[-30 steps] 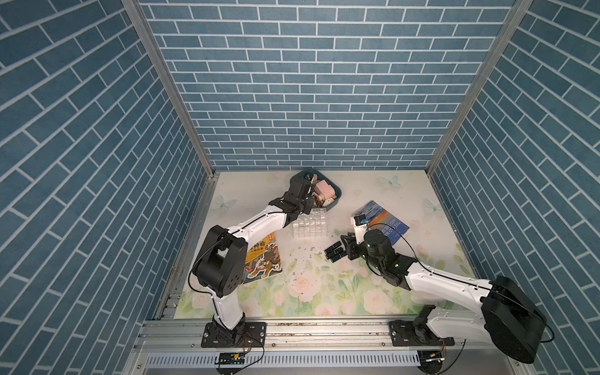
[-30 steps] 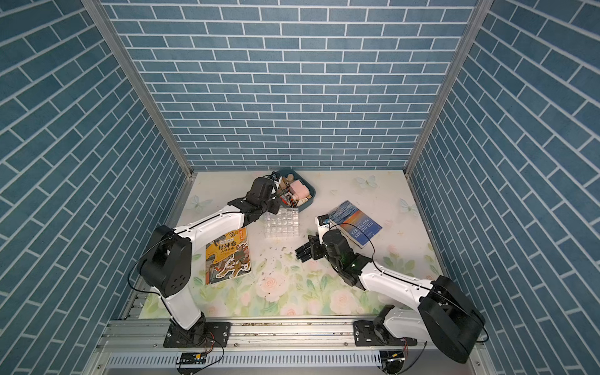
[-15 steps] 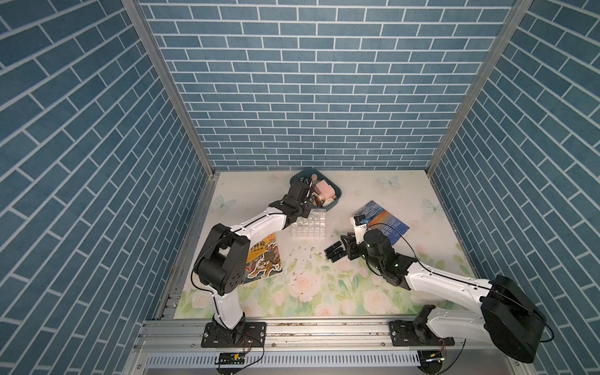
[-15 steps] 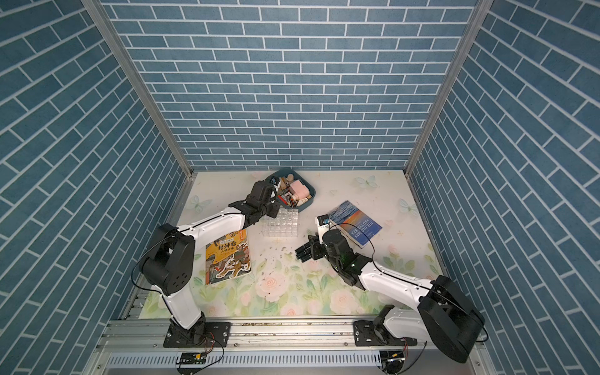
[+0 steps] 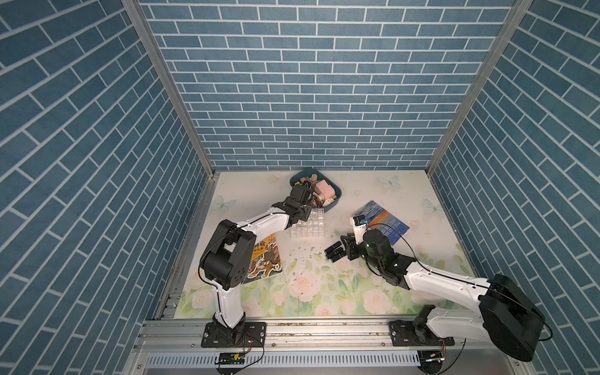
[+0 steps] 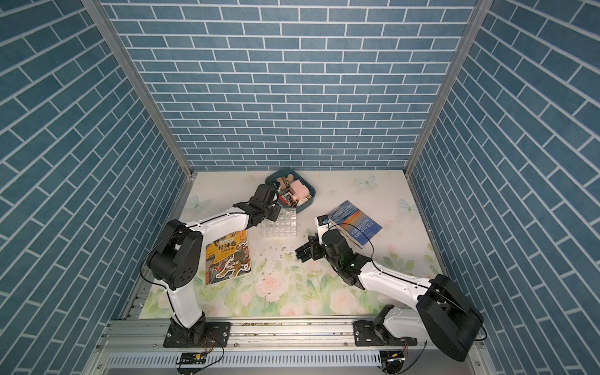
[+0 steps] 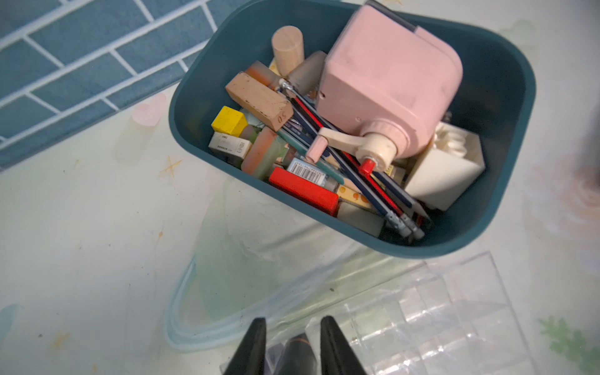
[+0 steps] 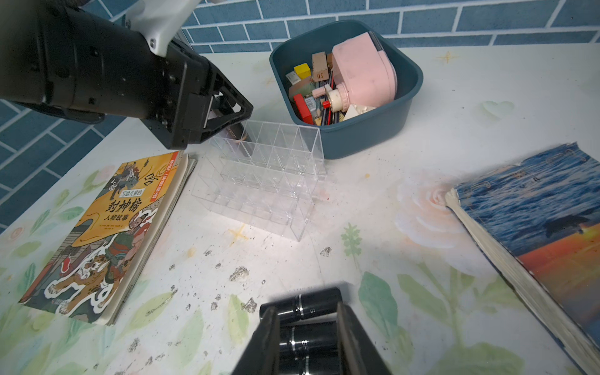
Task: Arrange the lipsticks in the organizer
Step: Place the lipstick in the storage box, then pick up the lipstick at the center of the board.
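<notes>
Left hand point(image 7: 293, 318): narrow, fingers flanking the gold-banded lipstick point(image 7: 297, 352); grip cannot be told.
Gold-banded lipstick: tilted, at the organizer's point(image 8: 259, 181) back corner cell.
Organizer: on the bench point(image 8: 373, 201), just beside the blue tray point(image 8: 367, 139).
Right hand point(image 8: 306, 306): narrow, fingers above and short of the black lipsticks point(image 8: 308, 341); empty.
Black lipsticks: three lying side by side on the bench, apart from the organizer.

I see the organizer point(image 5: 306, 224) mid-frame in a top view, the bin point(image 5: 338, 194) just above it, lipsticks point(image 5: 331, 258) lower right, left book point(image 5: 264, 261) lower left, right book point(image 5: 386, 224) right.
</notes>
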Controlling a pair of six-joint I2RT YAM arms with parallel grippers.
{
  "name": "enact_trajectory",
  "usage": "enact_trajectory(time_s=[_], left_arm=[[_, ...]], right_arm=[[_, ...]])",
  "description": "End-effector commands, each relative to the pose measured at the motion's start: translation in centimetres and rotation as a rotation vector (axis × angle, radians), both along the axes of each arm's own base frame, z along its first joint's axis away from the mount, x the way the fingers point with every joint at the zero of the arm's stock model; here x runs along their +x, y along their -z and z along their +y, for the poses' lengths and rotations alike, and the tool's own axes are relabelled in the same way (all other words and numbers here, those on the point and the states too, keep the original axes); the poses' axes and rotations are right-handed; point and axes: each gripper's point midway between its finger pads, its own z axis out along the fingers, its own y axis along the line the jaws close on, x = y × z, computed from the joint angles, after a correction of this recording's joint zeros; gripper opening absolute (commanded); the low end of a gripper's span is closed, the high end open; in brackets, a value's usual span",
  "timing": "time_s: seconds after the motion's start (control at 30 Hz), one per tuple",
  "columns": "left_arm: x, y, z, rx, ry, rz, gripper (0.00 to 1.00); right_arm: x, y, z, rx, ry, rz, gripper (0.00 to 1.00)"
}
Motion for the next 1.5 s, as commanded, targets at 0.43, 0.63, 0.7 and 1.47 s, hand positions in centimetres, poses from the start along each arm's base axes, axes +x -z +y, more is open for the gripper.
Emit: enact_trajectory(time_s=[0.43,0.63,0.7,1.47], left_arm=[[-8.8,-10.4,-4.3,-0.285,0.055,-0.101,0.57],[-16.2,-5.5,-8.9,-0.394,0.206,0.055,0.57],[-18.3,-3.9,-10.7,-0.431,0.258,0.106,0.58],[-20.7,6.0,-16.1,-0.081,0.399,0.233,0.44]], right_arm=[[1.4,1.7,-3.9,0.064,0.223,0.174,0.35],[1.6,2.9,-5.7,0.088,0.265,0.254,0.35],[1.6,3.2,-5.9,0.094,0.270,0.272,0.34],[1.1,2.8,-7.8,0.164,0.306,0.266,0.31]])
